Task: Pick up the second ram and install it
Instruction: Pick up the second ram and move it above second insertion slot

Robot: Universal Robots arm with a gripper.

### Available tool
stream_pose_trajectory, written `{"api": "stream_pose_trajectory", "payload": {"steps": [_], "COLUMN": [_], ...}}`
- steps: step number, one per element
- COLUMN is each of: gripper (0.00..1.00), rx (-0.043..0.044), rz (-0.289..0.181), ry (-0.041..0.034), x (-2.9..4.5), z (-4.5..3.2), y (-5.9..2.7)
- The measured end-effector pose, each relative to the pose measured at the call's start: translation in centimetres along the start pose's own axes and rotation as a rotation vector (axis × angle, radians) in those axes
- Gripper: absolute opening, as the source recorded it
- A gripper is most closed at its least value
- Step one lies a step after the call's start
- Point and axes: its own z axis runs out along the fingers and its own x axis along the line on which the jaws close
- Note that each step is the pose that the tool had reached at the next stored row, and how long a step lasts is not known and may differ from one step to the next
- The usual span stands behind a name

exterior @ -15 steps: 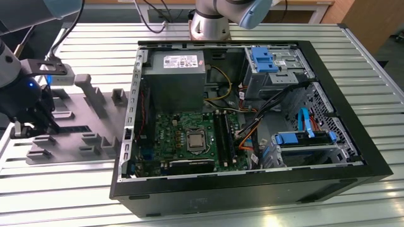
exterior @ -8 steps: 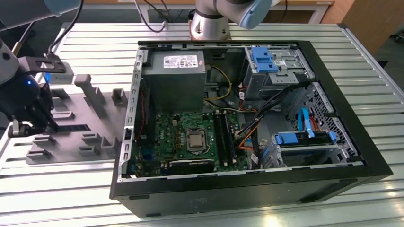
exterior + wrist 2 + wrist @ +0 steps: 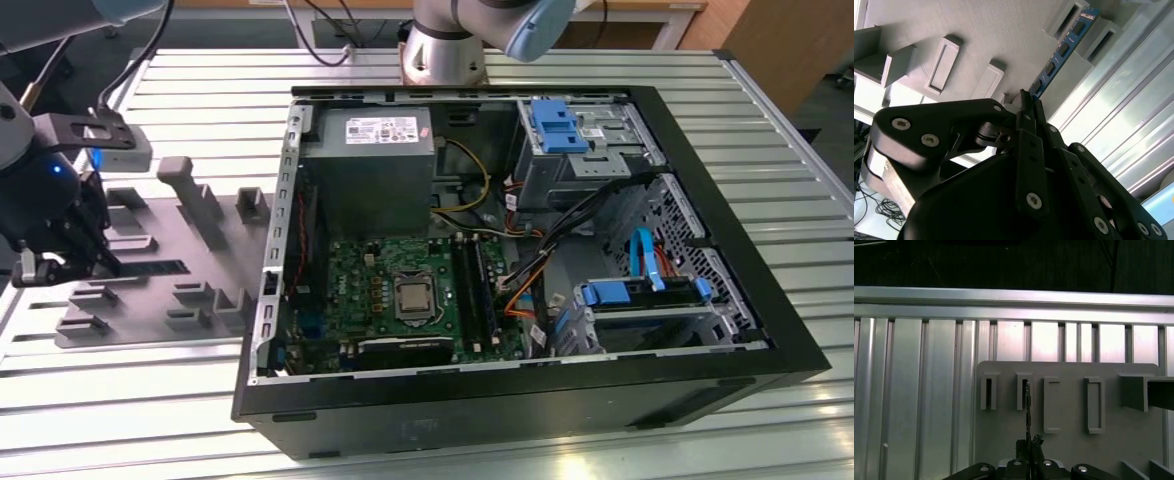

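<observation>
The second ram is a slim dark-blue board with dark chips, held on edge above the slotted blocks of a grey holder plate. My gripper is shut on its near end, with black fingers pressed to either side. In the first wrist view the ram appears edge-on as a thin dark line running from over a holder slot to the gripper. In the exterior view the gripper is over the holder at that view's left, and the ram is a short dark strip beside it.
An open black computer case lies on the slatted metal table, to the exterior view's right of the holder plate. Inside are a green motherboard with dark memory slots, a grey power supply and blue drive brackets.
</observation>
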Motion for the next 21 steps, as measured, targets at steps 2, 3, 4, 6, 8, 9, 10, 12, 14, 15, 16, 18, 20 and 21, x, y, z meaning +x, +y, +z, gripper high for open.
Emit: {"api": "stream_pose_trajectory", "payload": {"steps": [2,3,4,6,8,9,10,12,14,15,16,18,20,21], "gripper": [0.14,0.14,0.14,0.14,0.14,0.14,0.14,0.14,0.14,0.14,0.14,0.14,0.14,0.14], "rx": [0.0002,0.0003,0.0003,0.0005,0.0006,0.0007,0.0008,0.0010,0.0011,0.0012,0.0012,0.0014,0.0014,0.0014], "rz": [0.000,0.000,0.000,0.000,0.000,0.000,0.000,0.000,0.000,0.000,0.000,0.000,0.000,0.000], "ry": [0.0000,0.0000,0.0000,0.0000,0.0000,0.0000,0.0000,0.0000,0.0000,0.0000,0.0000,0.0000,0.0000,0.0000], "x": [-0.01,-0.01,-0.01,-0.01,-0.02,-0.02,-0.02,-0.02,-0.03,-0.03,-0.03,-0.04,-0.04,-0.04], "z": [-0.16,-0.24,-0.32,-0.46,-0.61,-0.69,-0.76,-0.91,-1.04,-1.11,-1.18,-1.31,-1.46,-1.53], "y": [0.01,0.01,0.01,0.02,0.02,0.03,0.03,0.03,0.03,0.04,0.04,0.05,0.05,0.05]}}
